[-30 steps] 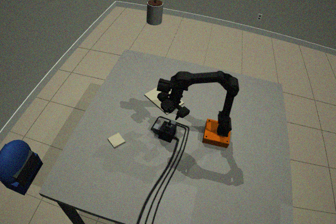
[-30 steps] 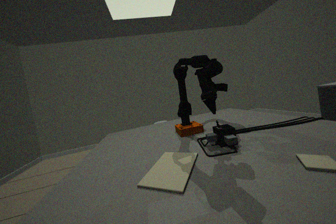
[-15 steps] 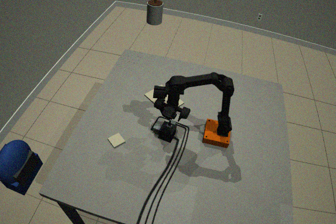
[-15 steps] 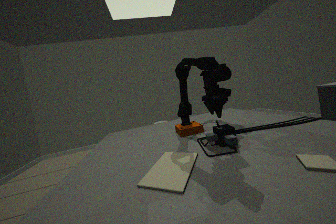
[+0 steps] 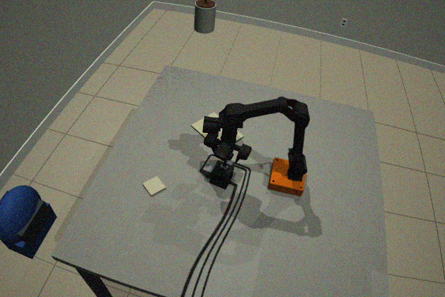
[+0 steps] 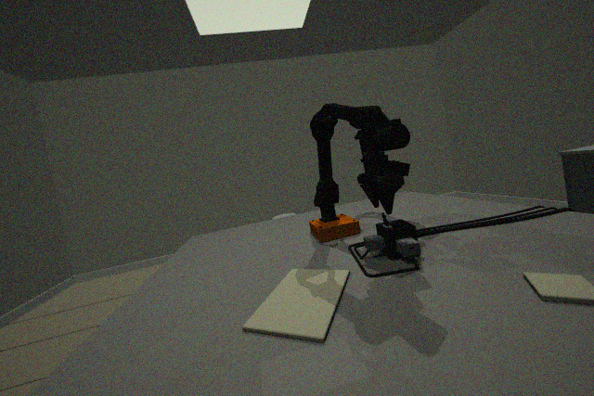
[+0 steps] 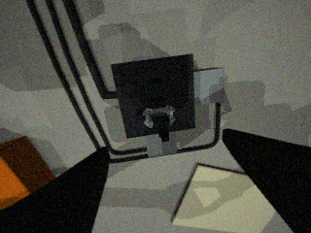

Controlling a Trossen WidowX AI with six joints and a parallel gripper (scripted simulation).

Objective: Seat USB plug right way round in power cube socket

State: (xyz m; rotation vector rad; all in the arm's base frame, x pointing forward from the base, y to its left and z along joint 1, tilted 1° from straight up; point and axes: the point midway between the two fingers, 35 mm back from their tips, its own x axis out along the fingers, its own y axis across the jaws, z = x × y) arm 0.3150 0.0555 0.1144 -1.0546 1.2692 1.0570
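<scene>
Arm (image 5: 268, 106) (image 6: 357, 116): arched from its orange base (image 5: 281, 186) (image 6: 342, 231), wrist pitched down. Gripper (image 5: 234, 155) (image 6: 383, 210) (image 7: 166, 143): above the cube (image 5: 220, 174) (image 6: 393, 228) (image 7: 155, 92), fingers spread, nothing between them. Plug (image 6: 384, 219) (image 7: 163, 127): upright on cube's top; seating depth unclear.

Power cube (image 5: 220, 174) (image 6: 402, 228) (image 7: 138, 87) matt black, plastic-looking; orange base (image 5: 281, 186) (image 6: 342, 231) (image 7: 11, 186) matt; cables (image 5: 214, 238) (image 6: 484, 224) (image 7: 63, 80) smooth, rubbery-looking

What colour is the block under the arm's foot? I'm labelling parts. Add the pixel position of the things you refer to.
Orange; the base block (image 5: 281, 174) (image 6: 342, 230) (image 7: 11, 182) shows best from the top.
</scene>
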